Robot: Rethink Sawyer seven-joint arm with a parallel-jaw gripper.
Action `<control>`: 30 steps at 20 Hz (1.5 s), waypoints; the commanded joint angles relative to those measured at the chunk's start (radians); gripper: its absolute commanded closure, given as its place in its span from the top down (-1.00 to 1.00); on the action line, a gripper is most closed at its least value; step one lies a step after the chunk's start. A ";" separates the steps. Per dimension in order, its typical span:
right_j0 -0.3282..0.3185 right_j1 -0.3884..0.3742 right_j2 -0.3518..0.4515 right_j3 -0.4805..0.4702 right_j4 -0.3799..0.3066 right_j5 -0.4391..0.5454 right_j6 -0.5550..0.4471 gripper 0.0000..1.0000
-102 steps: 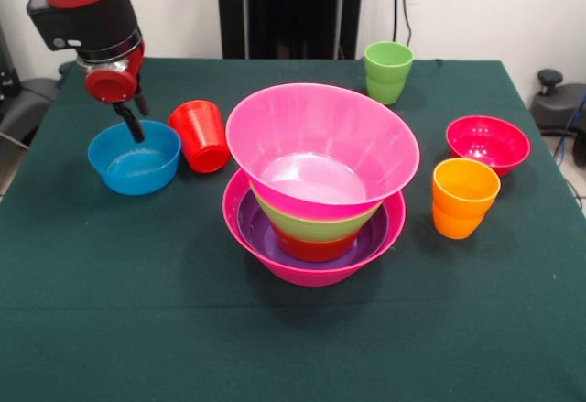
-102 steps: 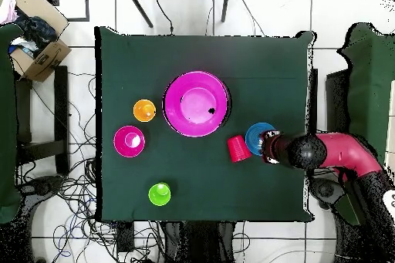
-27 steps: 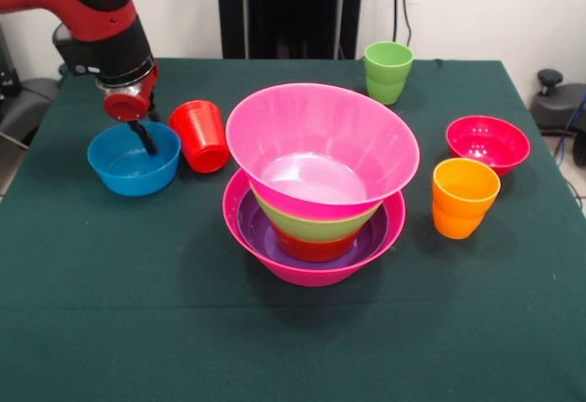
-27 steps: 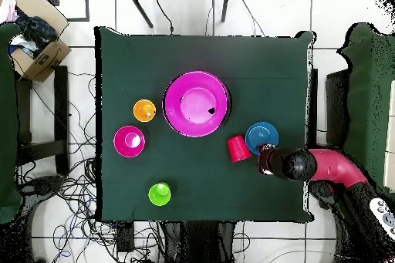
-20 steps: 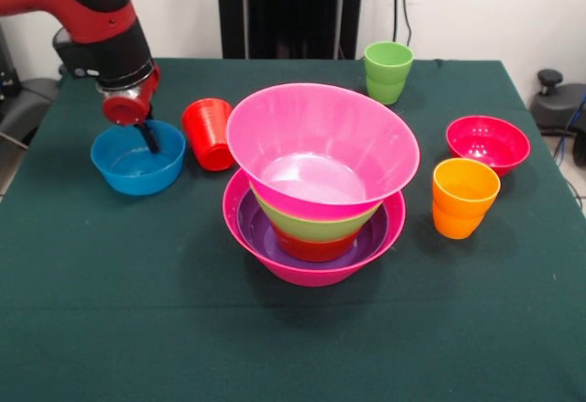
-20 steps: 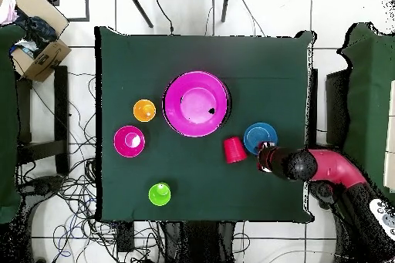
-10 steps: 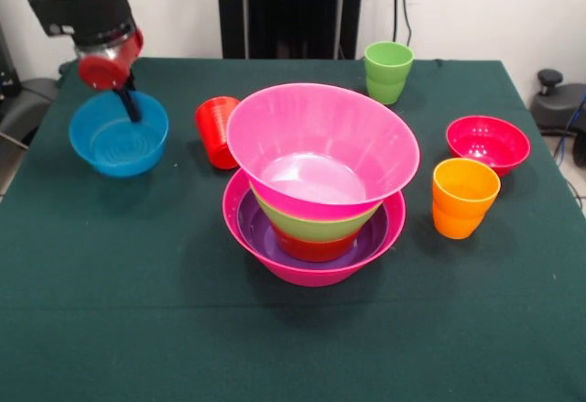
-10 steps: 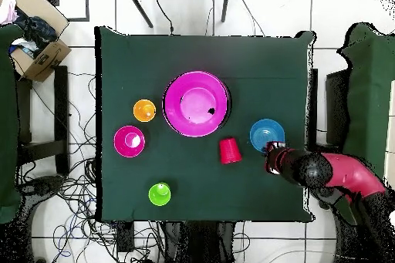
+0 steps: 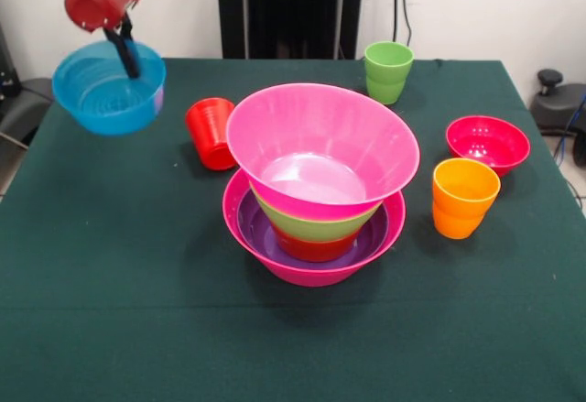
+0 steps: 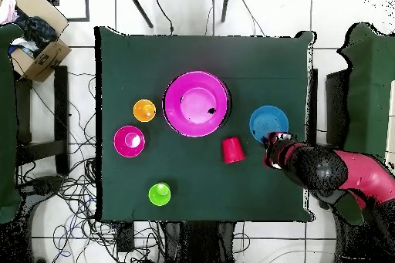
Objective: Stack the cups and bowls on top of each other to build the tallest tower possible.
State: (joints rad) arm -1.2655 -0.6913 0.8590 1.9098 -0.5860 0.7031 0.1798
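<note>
The gripper (image 9: 122,47) is pinching the rim of the small blue bowl (image 9: 108,86) and holds it up in the air, clear of the tabletop (image 9: 110,265), at about 10 o'clock from the tower (image 9: 316,187) in the front view; so the step in hand looks like carrying this bowl over to the tower; the next move, I think, is to bring it across at that height, get it right over the wide top pink bowl (image 9: 320,146), then go down slowly and let go so it sits flat inside; the red cup (image 9: 211,133) lies tipped on its side close to the tower at 9 o'clock, and the bowl should pass above it and not bump it. Now the count; three cups: the red one, a green cup (image 9: 388,70) standing at 1 o'clock from the tower, and an orange cup (image 9: 463,197) standing at 3 o'clock; bowls I can see are seven: two big pink ones, a purple one, a green one and a small orange-red one all nested in the tower, a dark red bowl (image 9: 487,144) alone on the tabletop at 2 o'clock, and the blue one in the air.
</note>
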 commanded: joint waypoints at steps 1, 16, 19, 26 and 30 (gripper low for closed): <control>0.064 -0.130 0.058 0.113 0.111 -0.059 0.283 -1.00; 0.110 -0.340 0.072 0.306 0.381 -0.072 0.302 -1.00; 0.156 -0.316 0.002 0.319 0.359 -0.132 0.346 -1.00; 0.259 -0.301 -0.093 0.367 0.331 -0.213 0.416 -1.00; 0.291 -0.310 -0.067 0.388 0.330 -0.238 0.399 -1.00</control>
State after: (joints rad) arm -1.0437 -1.0084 0.8460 2.2036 -0.2424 0.5292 0.3238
